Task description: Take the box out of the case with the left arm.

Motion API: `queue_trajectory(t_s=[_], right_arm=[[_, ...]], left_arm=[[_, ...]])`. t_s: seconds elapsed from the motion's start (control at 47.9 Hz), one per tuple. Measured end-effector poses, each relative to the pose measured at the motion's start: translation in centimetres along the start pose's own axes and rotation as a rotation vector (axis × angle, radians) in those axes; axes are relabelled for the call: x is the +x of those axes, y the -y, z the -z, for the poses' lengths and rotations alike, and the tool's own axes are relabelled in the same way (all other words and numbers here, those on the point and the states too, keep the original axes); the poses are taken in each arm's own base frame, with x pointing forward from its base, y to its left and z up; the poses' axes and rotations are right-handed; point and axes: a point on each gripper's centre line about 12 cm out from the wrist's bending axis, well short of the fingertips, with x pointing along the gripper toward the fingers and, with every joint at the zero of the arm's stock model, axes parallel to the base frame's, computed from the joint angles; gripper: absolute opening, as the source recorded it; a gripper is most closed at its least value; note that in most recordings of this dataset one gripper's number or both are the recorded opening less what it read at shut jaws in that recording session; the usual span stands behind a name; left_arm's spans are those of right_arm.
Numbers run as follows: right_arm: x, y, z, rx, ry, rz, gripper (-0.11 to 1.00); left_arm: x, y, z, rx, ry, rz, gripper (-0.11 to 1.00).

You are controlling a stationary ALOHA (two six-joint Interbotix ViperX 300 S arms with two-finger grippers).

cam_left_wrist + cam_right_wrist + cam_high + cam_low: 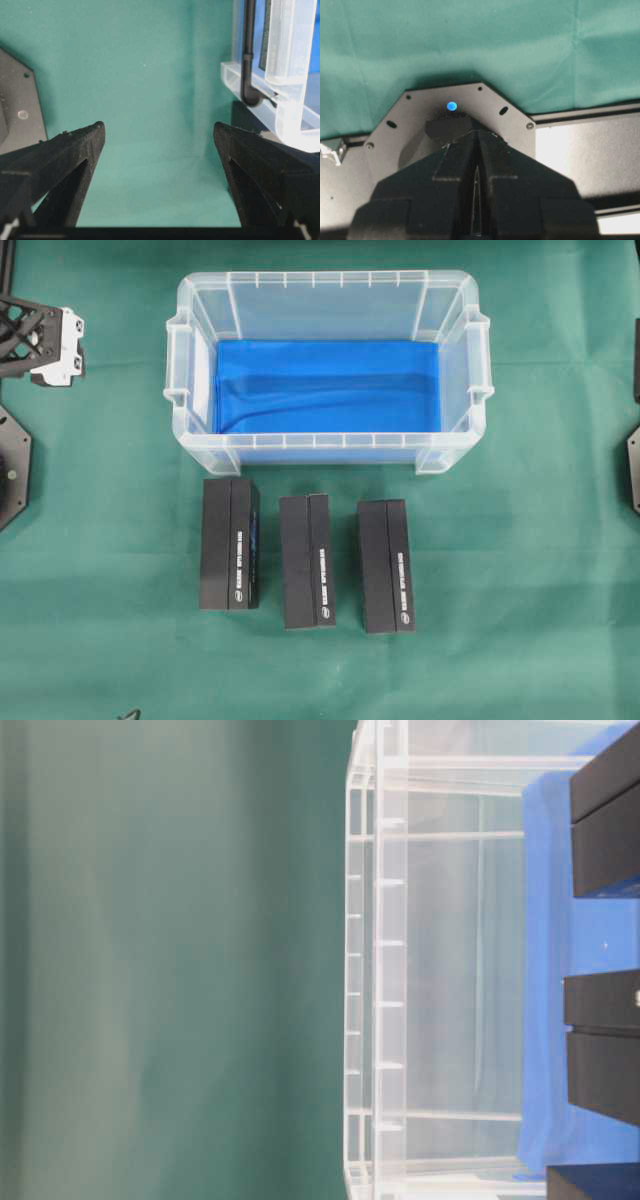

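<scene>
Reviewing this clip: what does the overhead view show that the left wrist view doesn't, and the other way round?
Only the overhead view shows three black boxes on the cloth outside the bin, whose blue floor is bare. Only the left wrist view shows the left claw open and empty, and a grey base plate. Both show the clear bin and the green cloth.

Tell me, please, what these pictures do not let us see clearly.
- Small print on the three black boxes: overhead view, too small to read.
- Right gripper: absent overhead, beyond the edge.
- Left arm: overhead view, cut by the left edge.
- Case inside: table-level view, blurred by clear walls.
</scene>
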Motion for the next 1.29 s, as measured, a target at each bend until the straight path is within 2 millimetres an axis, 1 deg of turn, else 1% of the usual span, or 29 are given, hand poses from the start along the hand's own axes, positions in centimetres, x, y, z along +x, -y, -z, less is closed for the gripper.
queue_trajectory(t_s=[1.295], right_arm=[[-0.02, 0.01, 0.02, 0.000, 0.001, 0.000, 0.02]], left_arm=[[0.00, -0.36, 0.14, -0.011, -0.014, -0.030, 0.87]])
